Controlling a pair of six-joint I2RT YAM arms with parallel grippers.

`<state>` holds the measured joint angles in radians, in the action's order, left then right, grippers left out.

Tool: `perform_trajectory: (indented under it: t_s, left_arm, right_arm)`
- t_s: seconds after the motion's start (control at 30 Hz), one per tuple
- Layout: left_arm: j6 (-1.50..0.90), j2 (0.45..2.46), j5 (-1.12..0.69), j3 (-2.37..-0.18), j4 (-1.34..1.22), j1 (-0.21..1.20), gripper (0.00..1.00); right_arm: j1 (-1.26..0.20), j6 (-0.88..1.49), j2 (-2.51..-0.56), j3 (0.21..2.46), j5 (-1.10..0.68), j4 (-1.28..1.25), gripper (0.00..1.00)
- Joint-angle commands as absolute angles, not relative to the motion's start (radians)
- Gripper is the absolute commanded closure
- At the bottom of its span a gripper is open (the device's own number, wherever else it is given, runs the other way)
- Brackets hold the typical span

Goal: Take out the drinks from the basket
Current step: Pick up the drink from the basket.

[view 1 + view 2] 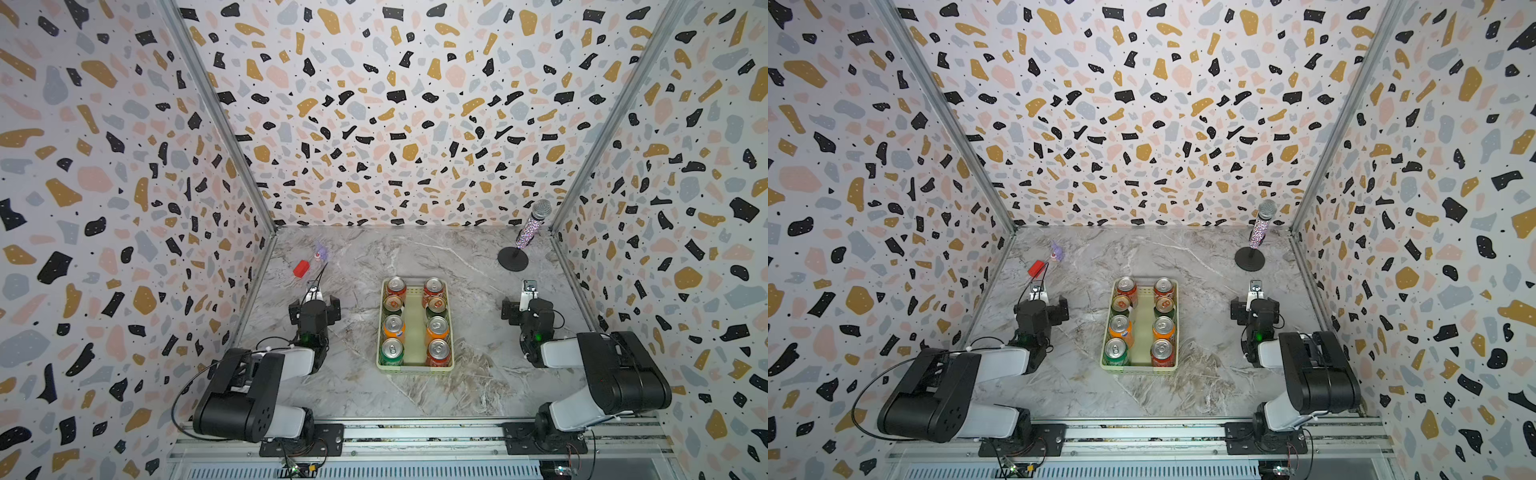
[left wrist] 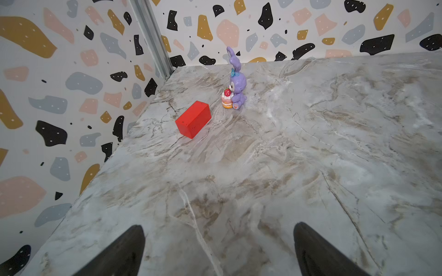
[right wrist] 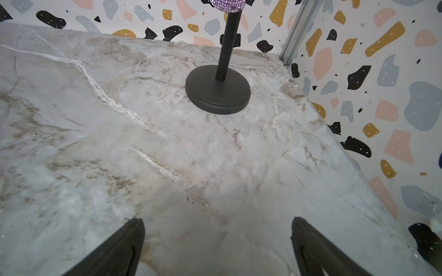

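Pale green basket (image 1: 414, 368); cans (image 1: 393, 327) red, orange, green, silver-topped; table (image 1: 478, 386) grey-beige marbled; walls (image 1: 395, 124) white terrazzo with black, mustard, pink, grey-blue blotches; red block (image 2: 193, 119); purple bunny (image 2: 238, 83); lilac glitter mic (image 1: 531, 227), black stand (image 1: 513, 259).

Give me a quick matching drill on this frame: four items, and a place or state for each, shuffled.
Items:
1. basket
2. red block
3. microphone
4. left pincer

Place or state:
a. far right corner
b. centre, holding eight cans
c. far left, near the purple bunny, not touching it
d. open, nothing between its fingers

Pairs: 1-b, 2-c, 3-a, 4-d
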<state>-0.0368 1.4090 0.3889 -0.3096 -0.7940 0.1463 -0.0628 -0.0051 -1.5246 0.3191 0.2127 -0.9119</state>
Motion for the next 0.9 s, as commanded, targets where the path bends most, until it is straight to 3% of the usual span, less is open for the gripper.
perform_trajectory:
  t_s: [0.0, 0.7, 0.87]
  left_arm:
    - [-0.029, 1.409, 0.387, -0.311, -0.825, 0.149, 0.0]
    - [-0.026, 1.406, 0.384, -0.309, -0.832, 0.149, 0.0]
    - [-0.036, 1.255, 0.392, -0.261, -0.775, 0.149, 0.01]
  right_arm:
    - [-0.061, -0.013, -1.516, 0.345, 0.212, -0.902, 0.0]
    - [-0.061, -0.011, -1.514, 0.34, 0.217, -0.909, 0.0]
    - [-0.061, 0.009, -1.485, 0.267, 0.268, -1.02, 0.0]
